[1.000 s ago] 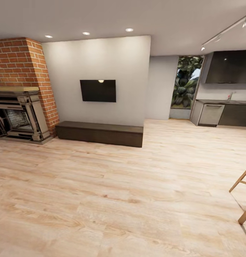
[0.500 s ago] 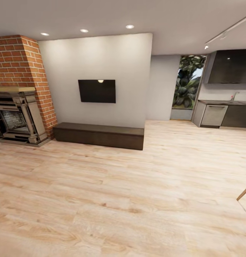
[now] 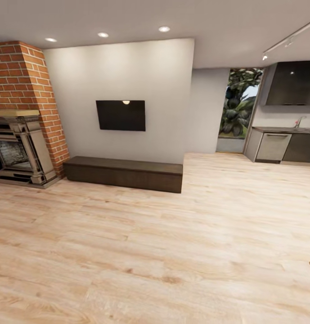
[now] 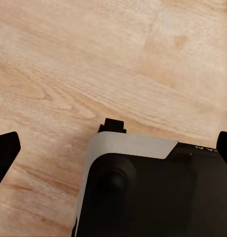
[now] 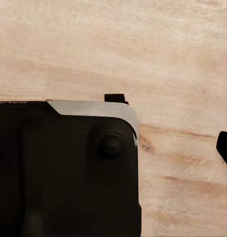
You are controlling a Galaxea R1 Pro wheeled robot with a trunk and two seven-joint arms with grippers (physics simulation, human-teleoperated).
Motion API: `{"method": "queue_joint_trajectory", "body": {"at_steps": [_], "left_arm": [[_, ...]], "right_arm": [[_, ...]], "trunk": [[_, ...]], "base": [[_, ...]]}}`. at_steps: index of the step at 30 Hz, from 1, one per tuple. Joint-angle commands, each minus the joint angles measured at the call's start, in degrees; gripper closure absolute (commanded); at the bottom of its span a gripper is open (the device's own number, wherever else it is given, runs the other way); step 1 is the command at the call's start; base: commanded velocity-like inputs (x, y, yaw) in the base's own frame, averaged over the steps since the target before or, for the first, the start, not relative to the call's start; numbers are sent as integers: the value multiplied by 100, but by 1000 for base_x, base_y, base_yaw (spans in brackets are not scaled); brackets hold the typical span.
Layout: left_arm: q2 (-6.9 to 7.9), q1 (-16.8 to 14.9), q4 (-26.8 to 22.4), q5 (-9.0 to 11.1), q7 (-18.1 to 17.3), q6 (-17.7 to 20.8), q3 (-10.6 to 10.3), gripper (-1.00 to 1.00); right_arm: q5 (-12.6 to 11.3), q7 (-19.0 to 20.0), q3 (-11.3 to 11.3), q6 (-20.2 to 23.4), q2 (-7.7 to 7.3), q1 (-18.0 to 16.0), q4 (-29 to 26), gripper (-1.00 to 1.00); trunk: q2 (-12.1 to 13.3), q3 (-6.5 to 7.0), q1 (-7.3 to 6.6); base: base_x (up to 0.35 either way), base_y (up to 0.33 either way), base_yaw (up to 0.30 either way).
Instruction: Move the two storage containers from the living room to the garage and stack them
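Camera view moved forward, stool legs gone.

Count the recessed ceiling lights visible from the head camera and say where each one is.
3, in a row along the ceiling: one above the brick fireplace, one above the TV, one toward the wall's right end. Others may lie outside the frame.
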Motion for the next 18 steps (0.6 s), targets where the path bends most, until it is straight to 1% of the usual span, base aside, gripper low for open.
{"method": "queue_joint_trajectory", "body": {"at_steps": [1,10,14,18], "left_arm": [[-1,-4,3,46,12,-16,-49,-100],[1,-4,3,46,12,-42,-49,-100],[-1,-4,3,46,12,-73,-49,-100],[2,-4,2,62,11,-76,-47,-100]], "right_arm": [[-29,-15,29,-33,2,-8,17,-100],[-45,-12,15,-40,4,-8,17,-100],[-57,32,-3,-73,10,-8,17,-100],[-36,50,0,-101,11,-8,17,-100]], "trunk": [[-5,-7,4],[-5,-7,4],[-5,-7,4],[-5,-7,4]], "base": [[326,0,0],[318,0,0],[112,0,16],[10,0,220]]}}
